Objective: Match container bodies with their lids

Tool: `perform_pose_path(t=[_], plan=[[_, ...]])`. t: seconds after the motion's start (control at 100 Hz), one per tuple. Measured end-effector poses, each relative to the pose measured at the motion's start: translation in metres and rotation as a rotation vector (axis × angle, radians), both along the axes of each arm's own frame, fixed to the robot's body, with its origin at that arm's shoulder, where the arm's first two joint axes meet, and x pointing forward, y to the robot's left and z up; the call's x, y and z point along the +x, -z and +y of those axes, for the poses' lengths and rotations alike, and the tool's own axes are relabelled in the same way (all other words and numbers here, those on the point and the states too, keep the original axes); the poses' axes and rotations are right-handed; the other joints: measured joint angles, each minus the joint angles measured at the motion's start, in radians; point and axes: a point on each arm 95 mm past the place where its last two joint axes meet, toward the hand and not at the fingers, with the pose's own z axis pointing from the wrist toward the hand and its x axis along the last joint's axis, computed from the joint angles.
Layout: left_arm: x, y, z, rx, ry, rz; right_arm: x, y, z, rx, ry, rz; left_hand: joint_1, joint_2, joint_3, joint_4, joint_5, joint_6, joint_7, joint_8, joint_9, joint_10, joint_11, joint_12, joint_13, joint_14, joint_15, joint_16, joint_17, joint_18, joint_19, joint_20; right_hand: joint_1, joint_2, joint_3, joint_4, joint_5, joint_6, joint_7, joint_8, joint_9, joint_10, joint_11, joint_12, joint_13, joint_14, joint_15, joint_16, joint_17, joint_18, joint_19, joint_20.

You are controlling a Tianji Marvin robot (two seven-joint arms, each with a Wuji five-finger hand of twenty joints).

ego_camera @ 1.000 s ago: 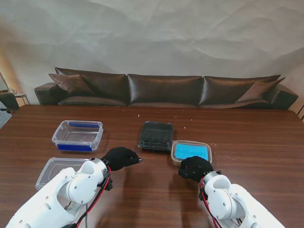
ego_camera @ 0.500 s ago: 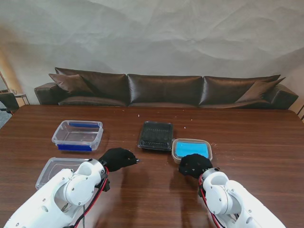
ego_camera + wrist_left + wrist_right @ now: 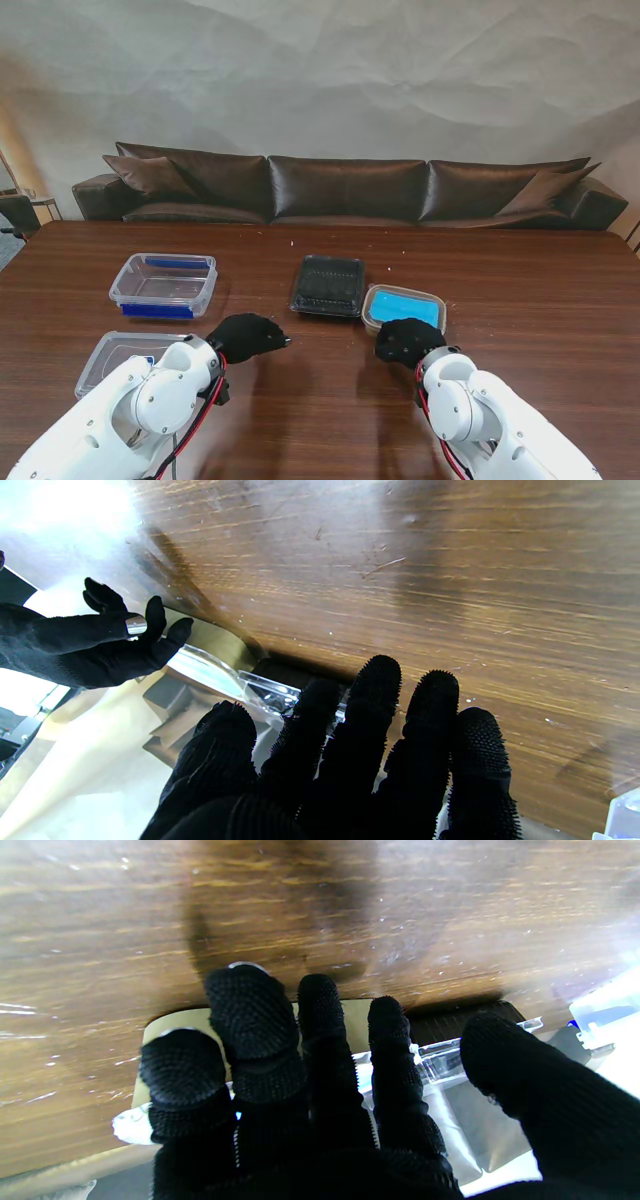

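Left hand: my left hand [image 3: 246,336] hovers over bare wood near the middle of the table; its fingers [image 3: 372,700] reach forward, slightly apart, and hold nothing
Right hand: my right hand [image 3: 405,341] sits at the near edge of the blue-lidded container [image 3: 404,309]; its fingers [image 3: 247,1010] lie loosely apart over the container's near rim; whether they touch it I cannot tell; nothing is pinched
Blue-lidded container: on the table just farther from me than my right hand; clear body, blue top; it lies just beside the black tray on that tray's right
Black tray: the black tray [image 3: 327,285] lies near the table's centre, farther from me than both hands, with a clear cover over its dark ribbed base
Clear lid: a clear lid [image 3: 112,358] lies flat at my near left, partly hidden behind my left forearm
Clear box: a clear box [image 3: 163,285] with blue clips stands open on the left, farther from me than the clear lid, well apart from the black tray
Table: dark brown wood [image 3: 540,290]; a brown sofa [image 3: 345,188] stands beyond its far edge
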Motion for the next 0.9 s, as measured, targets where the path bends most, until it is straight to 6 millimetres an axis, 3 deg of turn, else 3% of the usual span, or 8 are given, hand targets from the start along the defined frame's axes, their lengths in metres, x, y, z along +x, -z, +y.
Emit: perform_pose_path(t=[0.39, 0.58, 0.9], plan=[[-0.004, 0.001, 0.001, 0.008, -0.003, 0.015, 0.012, 0.0, -0.005, -0.027, 0.036, -0.001, 0.0, 0.0, 0.0, 0.0, 0.0, 0.0, 0.0, 0.001, 0.0, 0.0, 0.0, -0.001, 0.0, 0.0, -0.003, 0.0, -0.001, 0.0, 0.0, 0.0, -0.001, 0.01, -0.002, 0.0, 0.0, 0.001, 0.031, -0.012, 0.0, 0.0, 0.0, -0.007, -0.005, 0.0, 0.0, 0.0, 0.0, 0.0, 0.0, 0.001], [-0.005, 0.001, 0.002, 0.012, -0.004, 0.015, 0.01, -0.017, -0.015, -0.07, 0.04, 0.005, 0.0, 0.0, 0.0, 0.0, 0.0, 0.0, 0.0, 0.002, 0.0, 0.0, 0.0, -0.001, 0.0, 0.0, -0.005, 0.0, -0.001, 0.0, -0.001, 0.0, -0.002, 0.01, -0.018, 0.0, 0.0, 0.001, 0.034, -0.013, 0.0, 0.0, 0.001, -0.008, -0.005, 0.0, 0.0, 0.0, 0.0, 0.0, 0.0, 0.001], [-0.006, 0.001, 0.003, 0.014, -0.014, 0.02, 0.02, -0.02, -0.022, -0.097, 0.044, -0.001, 0.0, 0.0, 0.0, 0.0, 0.0, 0.0, 0.0, 0.002, 0.0, 0.0, 0.0, -0.001, 0.0, 0.0, -0.01, 0.0, -0.002, 0.0, -0.002, -0.001, -0.002, 0.01, -0.022, 0.0, 0.0, 0.001, 0.039, -0.021, -0.012, 0.0, 0.002, -0.016, -0.006, 0.0, 0.0, 0.0, 0.0, 0.0, 0.0, 0.001]])
